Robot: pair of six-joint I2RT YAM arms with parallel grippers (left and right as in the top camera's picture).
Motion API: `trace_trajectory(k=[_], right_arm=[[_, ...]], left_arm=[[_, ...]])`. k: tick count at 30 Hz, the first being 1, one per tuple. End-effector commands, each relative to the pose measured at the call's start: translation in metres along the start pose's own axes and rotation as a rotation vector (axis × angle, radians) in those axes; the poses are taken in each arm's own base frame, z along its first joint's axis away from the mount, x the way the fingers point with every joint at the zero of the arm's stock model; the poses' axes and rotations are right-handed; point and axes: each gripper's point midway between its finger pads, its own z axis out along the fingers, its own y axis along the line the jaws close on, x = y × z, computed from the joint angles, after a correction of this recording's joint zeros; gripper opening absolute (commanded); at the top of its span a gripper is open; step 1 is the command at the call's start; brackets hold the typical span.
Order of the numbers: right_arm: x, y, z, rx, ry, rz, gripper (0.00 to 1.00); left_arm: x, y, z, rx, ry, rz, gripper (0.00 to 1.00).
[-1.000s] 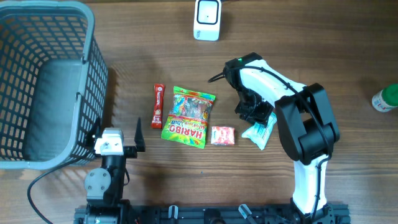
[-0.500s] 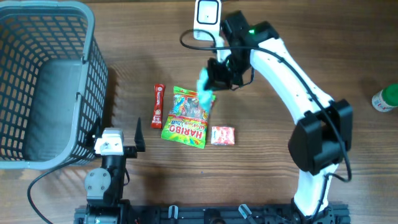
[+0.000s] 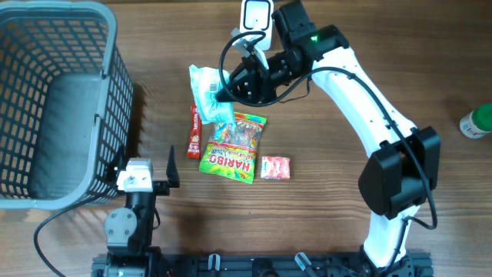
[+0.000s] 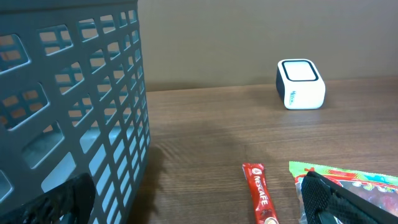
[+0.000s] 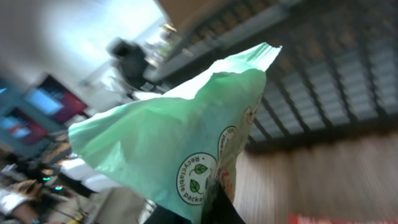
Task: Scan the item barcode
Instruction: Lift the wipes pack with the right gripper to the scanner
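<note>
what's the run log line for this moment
right gripper: shut on green packet | green packet: aloft near scanner | left gripper: open beside basket

Pouch (image 3: 206, 92) glossy plastic film; table (image 3: 430, 77) matt wood; basket (image 3: 117, 100) plastic mesh.

On the left of the tabletop (image 3: 307, 223), basket (image 3: 54, 100), with left hand (image 3: 147, 163) just right of its near corner. At the far edge, scanner (image 3: 256, 23). Just near-left of it, pouch (image 3: 206, 91) in right hand (image 3: 224, 94). Nearer, left to right: stick (image 3: 194, 132), sweets bag (image 3: 233, 145), small packet (image 3: 276, 167). At the right edge, bottle (image 3: 477, 123).
</note>
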Motion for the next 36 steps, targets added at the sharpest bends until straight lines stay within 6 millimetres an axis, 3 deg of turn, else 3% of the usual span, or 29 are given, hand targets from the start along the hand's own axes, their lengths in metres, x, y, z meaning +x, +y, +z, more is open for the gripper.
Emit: trace_trajectory(k=[1, 2, 3, 6, 10, 13, 15, 17, 20, 22, 25, 32, 34, 36], right_arm=[[0.053, -0.078, -0.023, 0.619, 0.264, 0.370, 0.05], [0.070, -0.102, -0.049, 0.884, 0.320, 0.458, 0.04], [0.080, -0.115, -0.070, 1.071, 0.359, 0.483, 0.04], [0.091, -0.128, -0.131, 1.488, 0.412, 0.513, 0.04], [0.070, -0.152, -0.169, 1.741, 0.381, 0.373, 0.04], [0.057, -0.191, -0.199, 1.970, 0.414, 0.188, 0.05], [0.047, -0.212, -0.202, 2.045, 0.451, 0.054, 0.05], [0.021, -0.226, -0.196, 2.146, 0.495, -0.150, 0.05], [0.002, -0.243, -0.193, 2.294, 0.696, -0.404, 0.04], [0.014, -0.264, -0.194, 2.348, 0.975, -0.554, 0.04], [0.044, -0.284, -0.188, 2.290, 1.095, -0.562, 0.04], [0.044, -0.283, -0.190, 2.279, 1.118, -0.558, 0.04], [0.031, -0.273, -0.197, 2.323, 1.051, -0.529, 0.04], [0.007, -0.247, -0.213, 2.365, 0.933, -0.468, 0.04]], left_arm=[[0.001, -0.001, 0.000, 0.003, -0.003, -0.006, 1.00], [0.001, -0.001, 0.000, 0.003, -0.003, -0.006, 1.00], [0.001, -0.001, 0.000, 0.003, -0.003, -0.006, 1.00], [0.001, -0.001, 0.000, 0.003, -0.003, -0.006, 1.00], [0.001, -0.001, 0.000, 0.003, -0.003, -0.006, 1.00], [0.001, -0.001, 0.000, 0.003, -0.003, -0.006, 1.00], [0.001, -0.001, 0.000, 0.003, -0.003, -0.006, 1.00], [0.001, -0.001, 0.000, 0.003, -0.003, -0.006, 1.00], [0.001, -0.001, 0.000, 0.003, -0.003, -0.006, 1.00], [0.001, -0.001, 0.000, 0.003, -0.003, -0.006, 1.00], [0.001, -0.001, 0.000, 0.003, -0.003, -0.006, 1.00], [0.001, -0.001, 0.000, 0.003, -0.003, -0.006, 1.00], [0.001, -0.001, 0.000, 0.003, -0.003, -0.006, 1.00], [0.001, -0.001, 0.000, 0.003, -0.003, -0.006, 1.00]])
